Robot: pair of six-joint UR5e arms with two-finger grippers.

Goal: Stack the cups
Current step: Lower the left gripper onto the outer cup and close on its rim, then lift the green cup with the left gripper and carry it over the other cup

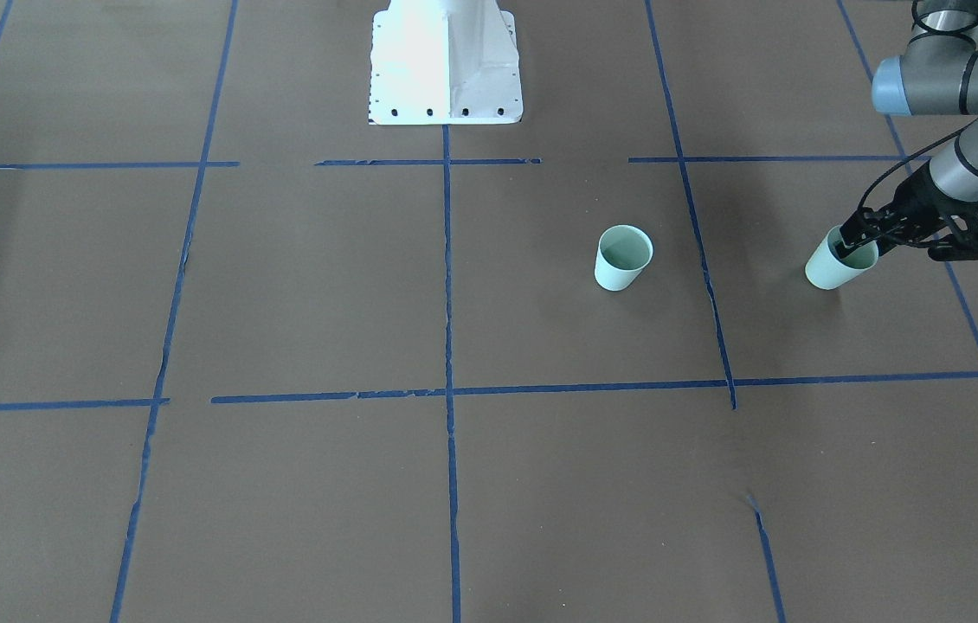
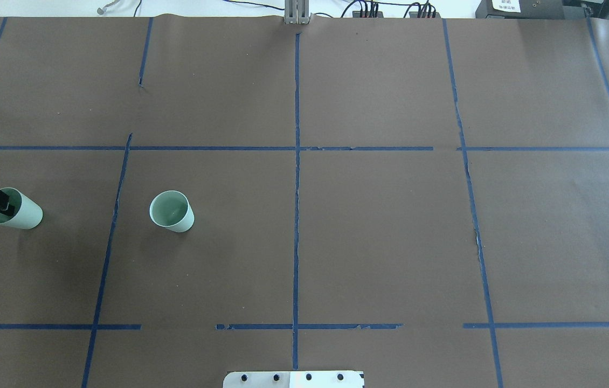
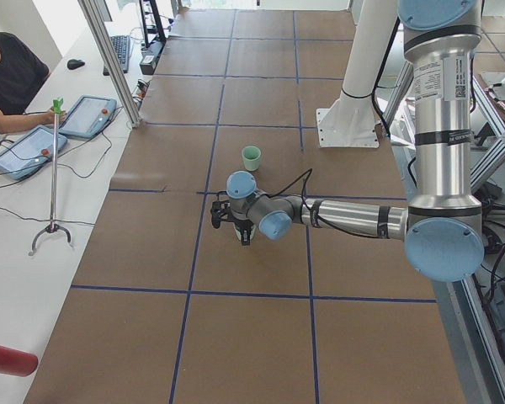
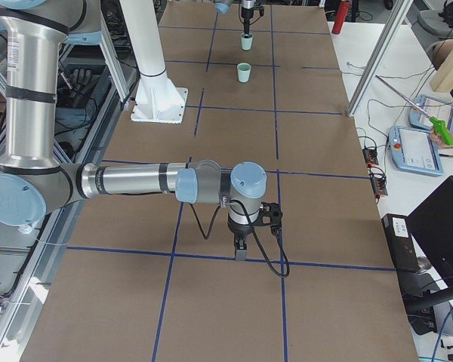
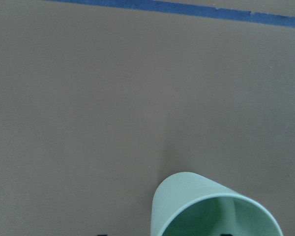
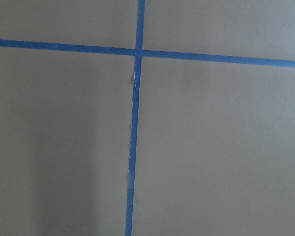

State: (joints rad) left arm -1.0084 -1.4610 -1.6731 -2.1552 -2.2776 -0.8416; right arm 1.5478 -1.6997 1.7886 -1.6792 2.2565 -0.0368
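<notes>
Cups: two pale mint-green tapered plastic cups standing upright, well apart, on the brown table (image 2: 369, 237). Left tool (image 1: 854, 245) is starting to close on the outer cup's (image 1: 835, 266) rim; inner cup (image 1: 621, 260) is sitting free. Right tool is wide open.

Silver tube arms (image 3: 362, 217) with pale blue caps on grey joints (image 4: 248, 179), black rings between sections. White label with small print on the upright link (image 3: 443, 78). Black open-frame left gripper (image 1: 854, 243), a black cable (image 1: 896, 176) looping back from it along the forearm. White pedestal base (image 1: 446, 61), bolted
</notes>
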